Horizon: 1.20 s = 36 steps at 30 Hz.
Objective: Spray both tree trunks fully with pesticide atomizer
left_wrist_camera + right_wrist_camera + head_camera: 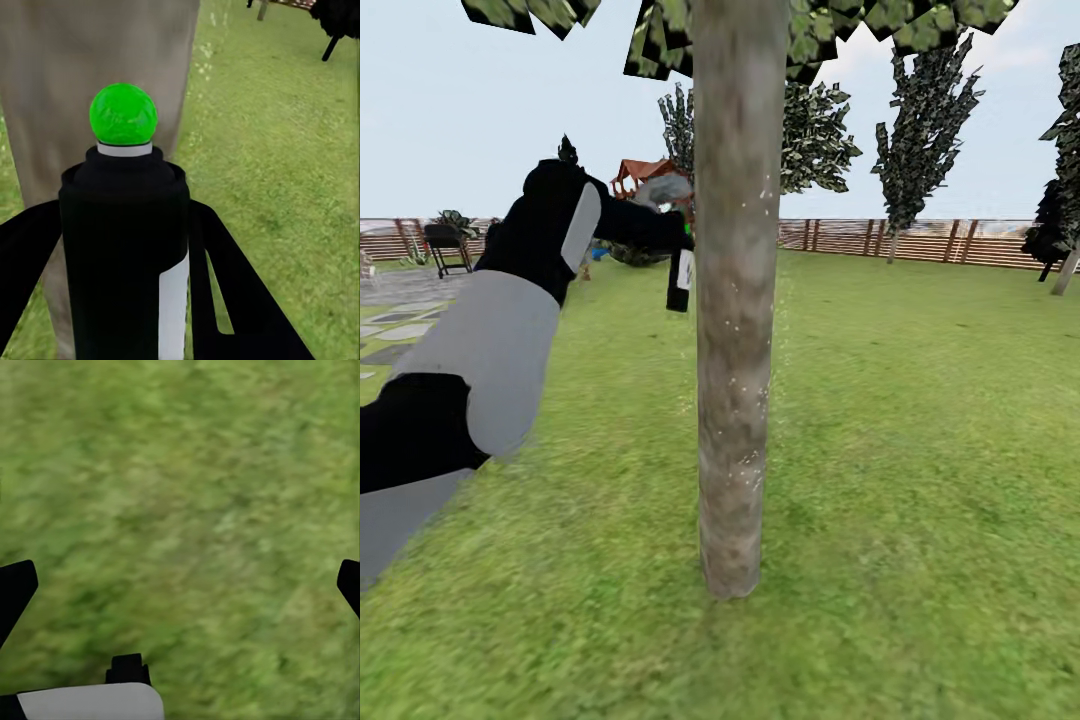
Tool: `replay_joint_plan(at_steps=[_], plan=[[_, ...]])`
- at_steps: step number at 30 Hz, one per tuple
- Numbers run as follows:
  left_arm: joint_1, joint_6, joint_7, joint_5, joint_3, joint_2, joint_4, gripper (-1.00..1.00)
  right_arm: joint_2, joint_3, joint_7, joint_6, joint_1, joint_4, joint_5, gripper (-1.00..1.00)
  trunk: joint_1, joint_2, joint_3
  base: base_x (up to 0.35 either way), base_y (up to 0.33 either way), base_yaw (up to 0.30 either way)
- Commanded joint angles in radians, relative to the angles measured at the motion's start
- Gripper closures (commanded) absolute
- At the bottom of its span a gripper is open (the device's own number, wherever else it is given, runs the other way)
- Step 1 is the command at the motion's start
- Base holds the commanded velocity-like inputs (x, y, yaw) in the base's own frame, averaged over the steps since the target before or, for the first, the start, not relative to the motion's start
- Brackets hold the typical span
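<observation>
Open lawn under a pale sky, fenced at the back

Mottled green grass [920, 480] runs to a brown horizontal-slat wooden fence [950, 242]; narrow dark cypress-like trees [920, 130] rise before it against a hazy blue-white sky [460, 110]. Far left lie pale grey paving slabs [395, 325], a black barbecue grill on legs [448, 245], and a red-roofed wooden play tower [640, 175].

garden background, far edge of the frame

a black grill [446, 246] stood at left; a red-roofed play tower [643, 176] and slatted fence [920, 243] lay behind.
</observation>
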Motion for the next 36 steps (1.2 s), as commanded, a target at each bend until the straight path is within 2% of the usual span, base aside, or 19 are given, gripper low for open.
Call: replay_joint_plan(at_steps=[1, 4, 7, 10, 12, 14, 17, 18, 20, 24, 28, 29, 32, 33, 36], plan=[[-0.02, 0.0, 0.0, -0.002, 0.0, 0.001, 0.004, 1.0, 0.0, 0.0, 0.0, 0.0, 0.0, 0.0, 0.0, -1.0, 0.0, 0.0, 0.0, 0.0, 0.0, 0.0], [-0.073, 0.001, 0.0, -0.002, 0.0, 0.0, 0.01, 1.0, 0.0, -0.001, 0.0, 0.0, 0.0, 0.001, 0.0, -1.0, 0.0, 0.0, 0.0, 0.0, 0.0, 0.0], [-0.092, 0.001, 0.0, -0.002, 0.001, 0.001, 0.011, 1.0, -0.001, 0.0, 0.0, 0.0, 0.0, 0.001, 0.0, -1.0, 0.0, 0.0, 0.0, 0.0, 0.0, 0.0], [-0.166, 0.006, 0.0, -0.002, 0.004, 0.001, 0.011, 1.0, -0.002, 0.0, 0.0, 0.0, 0.0, 0.002, 0.0, -1.0, 0.0, 0.0, 0.0, 0.0, 0.0, 0.0], [-0.192, 0.007, 0.0, -0.002, 0.032, 0.001, 0.011, 1.0, -0.002, 0.0, 0.0, 0.0, 0.0, 0.002, 0.0, -1.0, 0.0, 0.0, 0.0, 0.0, 0.0, 0.0], [-0.214, 0.007, 0.0, -0.002, 0.084, 0.001, 0.012, 1.0, -0.005, 0.0, 0.0, 0.0, 0.0, 0.002, 0.0, -1.0, 0.0, 0.0, 0.0, 0.0, 0.0, 0.0], [-0.223, 0.007, 0.0, -0.002, 0.097, 0.002, 0.053, 1.0, -0.008, 0.0, 0.0, 0.0, 0.0, 0.002, 0.0, -1.0, 0.0, 0.0, 0.0, 0.0, 0.0, 0.0], [-0.224, 0.007, 0.0, -0.002, 0.099, 0.006, 0.06, 1.0, -0.009, 0.0, 0.0, 0.0, 0.0, 0.002, 0.0, -1.0, 0.0, 0.0, 0.0, 0.0, 0.0, 0.0], [-0.225, 0.006, 0.0, -0.002, 0.101, 0.04, 0.07, 1.0, -0.009, 0.0, 0.0, 0.0, 0.0, 0.002, 0.0, -1.0, 0.0, 0.0, 0.0, 0.0, 0.0, 0.0], [-0.225, 0.006, 0.0, -0.003, 0.102, 0.073, 0.076, 1.0, -0.009, 0.0, 0.001, 0.0, 0.0, 0.002, 0.0, -1.0, 0.0, 0.0, 0.0, 0.0, 0.0, 0.0], [-0.225, 0.006, 0.0, -0.004, 0.102, 0.088, 0.093, 1.0, -0.009, 0.0, 0.0, 0.0, 0.0, 0.002, 0.0, -1.0, 0.0, 0.0, 0.0, 0.0, 0.0, 0.0], [-0.225, 0.005, 0.0, -0.004, 0.102, 0.09, 0.123, 1.0, -0.009, 0.0, 0.0, 0.0, 0.0, 0.002, 0.0, -1.0, 0.0, 0.0, 0.0, 0.0, 0.0, 0.0], [-0.225, 0.005, 0.0, -0.003, 0.101, 0.087, 0.161, 1.0, -0.009, 0.0, 0.0, 0.0, 0.0, 0.002, 0.0, -1.0, 0.0, 0.0, 0.0, 0.0, 0.0, 0.0], [-0.225, 0.005, 0.0, -0.002, 0.101, 0.076, 0.166, 1.0, -0.009, 0.0, 0.0, 0.0, 0.0, 0.002, 0.0, -1.0, 0.0, 0.0, 0.0, 0.0, 0.0, 0.0], [-0.225, 0.005, -0.001, -0.001, 0.1, 0.016, 0.171, 1.0, -0.009, 0.0, 0.001, 0.0, 0.0, 0.002, 0.0, -1.0, 0.0, 0.0, 0.0, 0.0, 0.0, 0.0]])
